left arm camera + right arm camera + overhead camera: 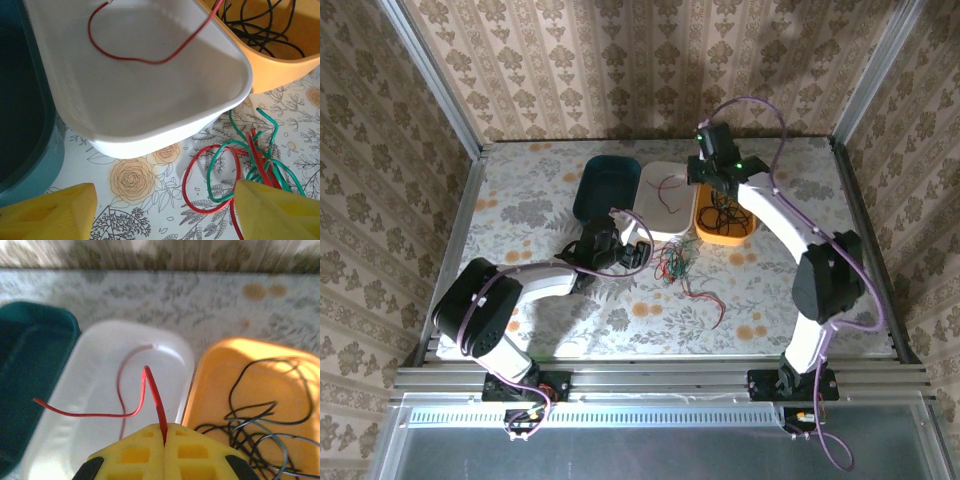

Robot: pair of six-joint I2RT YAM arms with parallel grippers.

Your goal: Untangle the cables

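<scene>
- Top external view: the worktop (520,215) wears a pale sheet printed with grey foliage and orange roses. Aluminium posts (432,70) fence it in, and the walls behind carry beige striped wallpaper (620,70) with a damask motif.
- Three oblong plastic tubs stand side by side at the far middle: a dark teal bin (607,187), a white bin (670,212) and an orange bin (745,228).
- A tangle of red and green cables (677,262) lies on the worktop just in front of the white bin. One red strand trails toward the near edge.
- The left end effector (638,257) sits low beside that tangle, released. In the left wrist view its yellow fingers (50,212) stand wide apart with bare worktop between them, and the tangle is next to one finger.
- In the right wrist view the right end effector (164,437) is clenched on a thin red cable (150,385). This cable rises from the closed fingertips and bends out over the white bin.
- Loose black cables (260,415) coil inside the orange bin.
</scene>
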